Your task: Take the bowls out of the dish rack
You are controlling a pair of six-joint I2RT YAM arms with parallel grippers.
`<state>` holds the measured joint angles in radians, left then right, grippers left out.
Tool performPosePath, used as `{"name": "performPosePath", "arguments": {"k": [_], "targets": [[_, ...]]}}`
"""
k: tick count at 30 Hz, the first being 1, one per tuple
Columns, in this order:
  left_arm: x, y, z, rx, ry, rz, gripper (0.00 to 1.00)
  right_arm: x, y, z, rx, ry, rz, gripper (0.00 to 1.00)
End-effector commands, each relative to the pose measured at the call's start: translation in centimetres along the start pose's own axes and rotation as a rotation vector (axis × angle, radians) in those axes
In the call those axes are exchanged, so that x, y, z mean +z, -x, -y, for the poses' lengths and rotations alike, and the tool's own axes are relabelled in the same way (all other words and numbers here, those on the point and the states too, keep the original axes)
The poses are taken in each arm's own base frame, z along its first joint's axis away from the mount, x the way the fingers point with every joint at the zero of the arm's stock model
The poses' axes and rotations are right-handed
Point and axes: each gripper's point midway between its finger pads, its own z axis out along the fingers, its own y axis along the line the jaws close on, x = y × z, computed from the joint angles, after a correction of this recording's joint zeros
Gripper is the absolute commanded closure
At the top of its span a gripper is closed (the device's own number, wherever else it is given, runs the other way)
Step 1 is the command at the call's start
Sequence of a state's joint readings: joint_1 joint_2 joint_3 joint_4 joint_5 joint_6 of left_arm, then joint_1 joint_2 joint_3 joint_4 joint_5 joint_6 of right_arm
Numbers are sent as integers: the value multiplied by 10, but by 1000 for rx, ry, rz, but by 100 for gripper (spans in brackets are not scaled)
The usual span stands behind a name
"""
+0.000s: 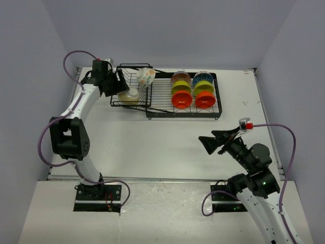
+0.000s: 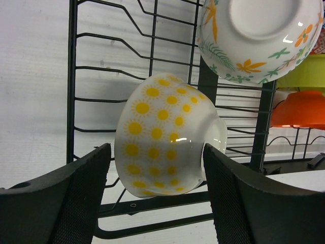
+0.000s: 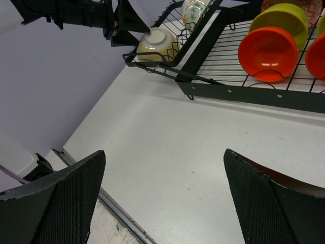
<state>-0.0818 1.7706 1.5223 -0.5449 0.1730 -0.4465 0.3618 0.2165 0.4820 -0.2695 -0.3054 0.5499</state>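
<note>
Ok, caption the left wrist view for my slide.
Open left pincer flanking a yellow-sun-patterned bowl in the dish rack.

The dish rack [image 1: 183, 115] is set at the table's [image 1: 152, 147] twelve o'clock. Two bowls [image 1: 128, 95] are held in its basket [image 1: 122, 76], at nine o'clock of its tray [image 1: 161, 96], where two bowl rows [image 1: 182, 99] are stood.

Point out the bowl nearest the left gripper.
The white bowl with yellow spots, in the basket of the dish rack, framed by the open left gripper. The floral bowl sits beyond it; the orange bowls stand farther off.
</note>
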Motion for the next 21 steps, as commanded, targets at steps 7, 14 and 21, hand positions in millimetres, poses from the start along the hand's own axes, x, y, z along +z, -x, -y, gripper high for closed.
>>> {"name": "performPosePath", "arguments": {"k": [7, 14, 21], "targets": [[1, -2, 4, 38, 3, -23, 26, 0, 5, -4, -19, 20, 15, 1], [1, -9, 19, 30, -83, -43, 25, 1, 3, -4, -19, 21, 11, 1], [2, -14, 26, 40, -109, -52, 19, 1, 3, -4, -18, 26, 9, 1]]}}
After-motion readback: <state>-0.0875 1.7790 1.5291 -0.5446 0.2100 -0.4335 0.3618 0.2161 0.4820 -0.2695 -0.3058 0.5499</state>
